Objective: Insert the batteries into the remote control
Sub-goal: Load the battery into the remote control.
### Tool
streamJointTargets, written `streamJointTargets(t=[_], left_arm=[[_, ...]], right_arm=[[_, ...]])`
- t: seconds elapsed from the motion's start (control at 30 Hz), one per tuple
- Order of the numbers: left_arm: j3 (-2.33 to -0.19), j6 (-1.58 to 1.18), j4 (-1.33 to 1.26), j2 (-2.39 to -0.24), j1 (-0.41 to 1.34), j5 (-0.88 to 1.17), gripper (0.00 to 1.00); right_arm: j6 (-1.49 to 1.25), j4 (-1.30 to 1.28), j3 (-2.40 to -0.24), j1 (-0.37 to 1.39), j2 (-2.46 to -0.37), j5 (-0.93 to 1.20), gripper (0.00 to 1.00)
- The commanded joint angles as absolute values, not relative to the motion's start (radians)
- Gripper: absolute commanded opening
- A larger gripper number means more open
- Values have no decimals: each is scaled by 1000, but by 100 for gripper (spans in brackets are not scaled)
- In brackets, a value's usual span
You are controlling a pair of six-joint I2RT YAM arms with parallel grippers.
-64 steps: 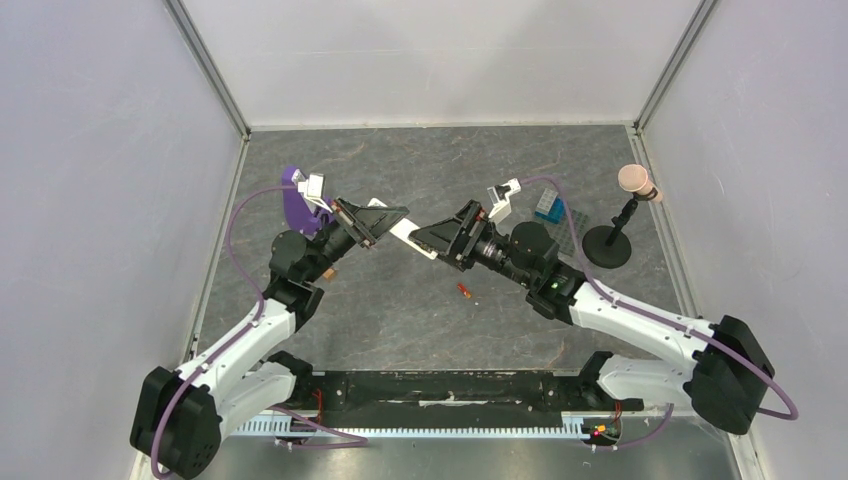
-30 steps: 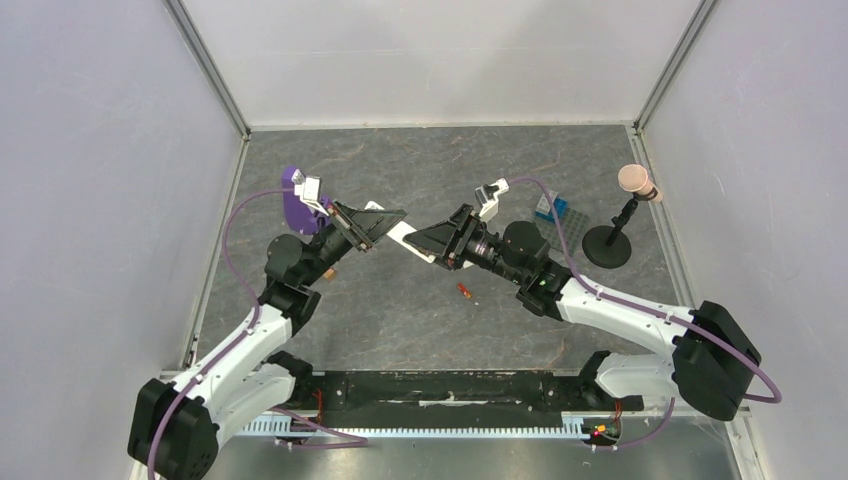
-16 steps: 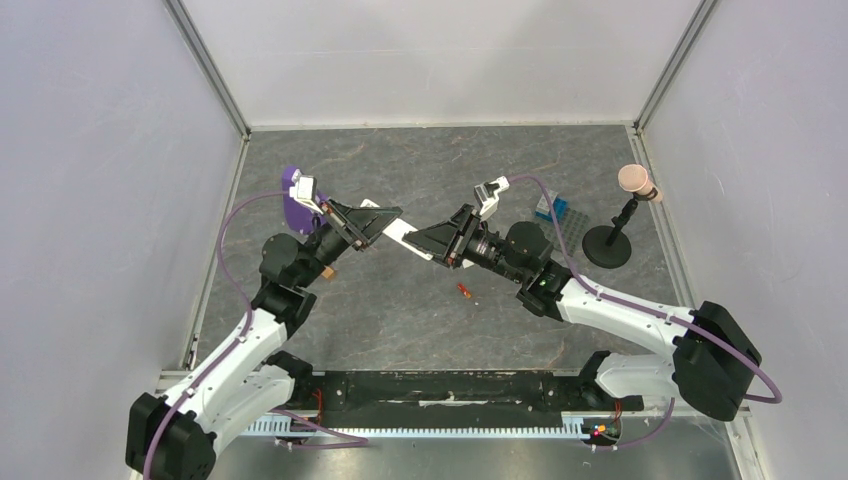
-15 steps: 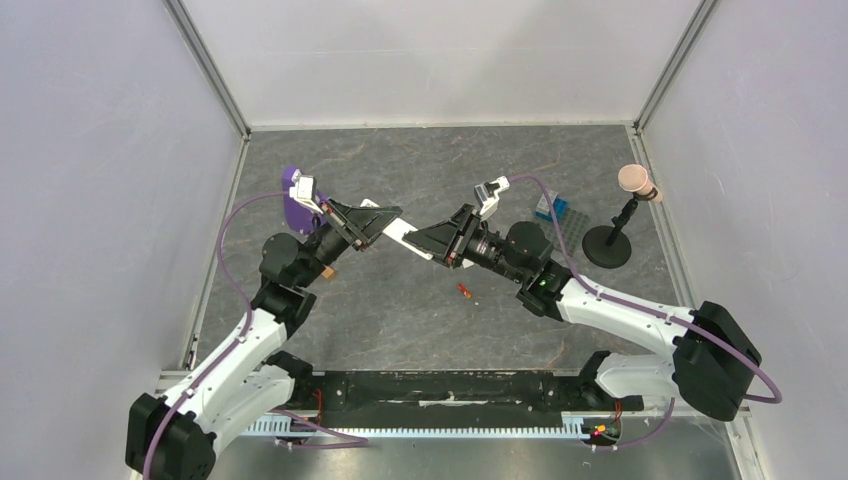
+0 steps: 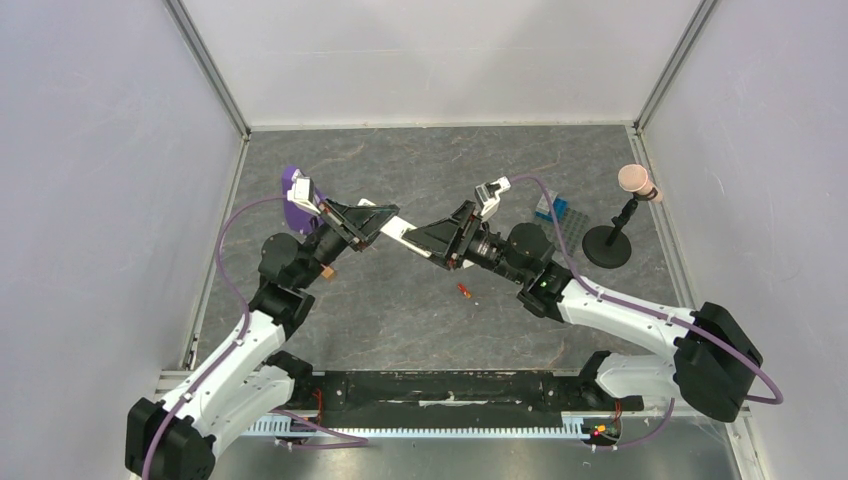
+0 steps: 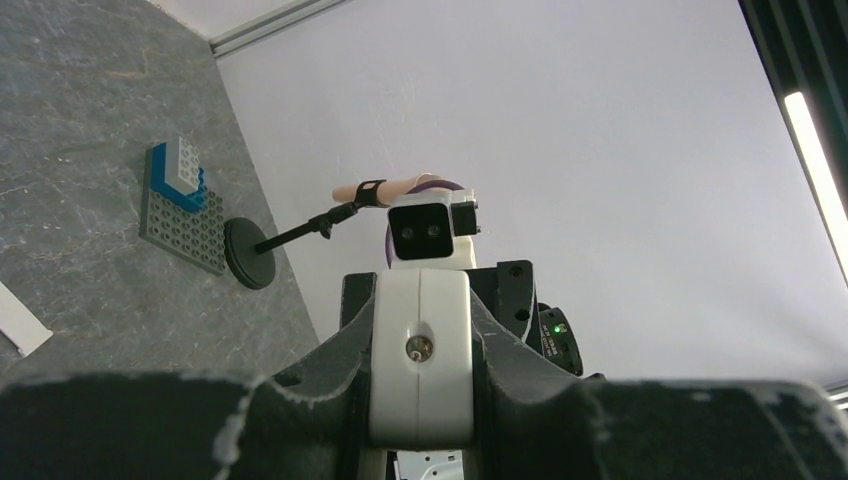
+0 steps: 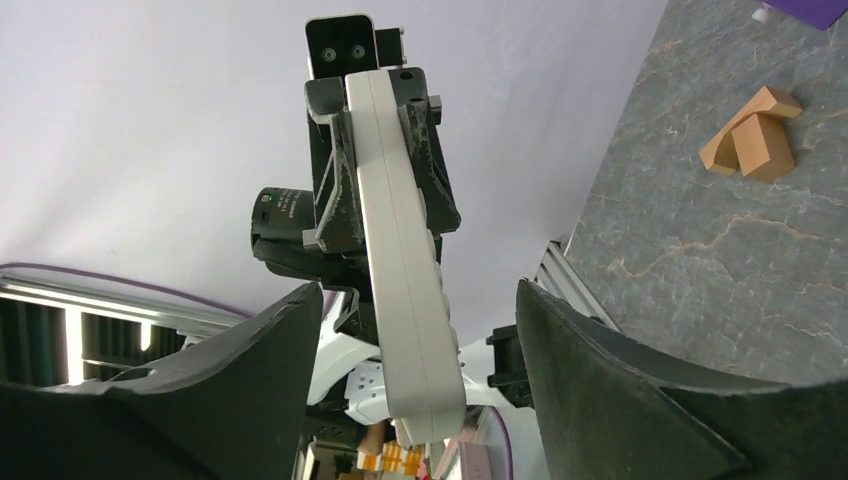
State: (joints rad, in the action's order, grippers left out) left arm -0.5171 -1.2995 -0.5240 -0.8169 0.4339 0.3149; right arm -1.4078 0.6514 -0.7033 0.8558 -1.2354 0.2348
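left jaws pinch the remote at its 10 o'clock end, above the tabletop; right jaws spread around the other end. likely light, stiff, slick plastic: best gripped across its narrow sides.

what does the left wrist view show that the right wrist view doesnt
Only the left wrist: a grey studded plate with blue and white bricks, a black round-based stand and a flat white strip. Only the right wrist: tan wooden blocks and a purple corner. Both: the slim white plastic remote control held in the left claw, and the grey stone-patterned table.
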Motion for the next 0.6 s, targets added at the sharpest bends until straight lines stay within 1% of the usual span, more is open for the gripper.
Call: streamJointTargets(t=[0.0,0.13,0.27,0.43,0.5,0.57], left_arm=[[-526,-1280,-553,-793,433,300,2],[-495,-1276,-602,-796,434,315,2],[-483,-1243,-581,-781,432,319,2],[-480,-1173,-503,-743,430,319,2],[-487,-1143,-434,-726,430,305,2],[-507,-1108,-299,-703,428,265,2]], right_arm=[[-1388,702,-684,859,-1182,213,75],[-1362,676,-657,855,-1150,197,77],[-1302,594,-631,844,-1094,165,78],[-1133,375,-652,828,-994,66,78],[-1041,269,-678,809,-965,40,78],[-918,123,-729,762,-961,52,78]])
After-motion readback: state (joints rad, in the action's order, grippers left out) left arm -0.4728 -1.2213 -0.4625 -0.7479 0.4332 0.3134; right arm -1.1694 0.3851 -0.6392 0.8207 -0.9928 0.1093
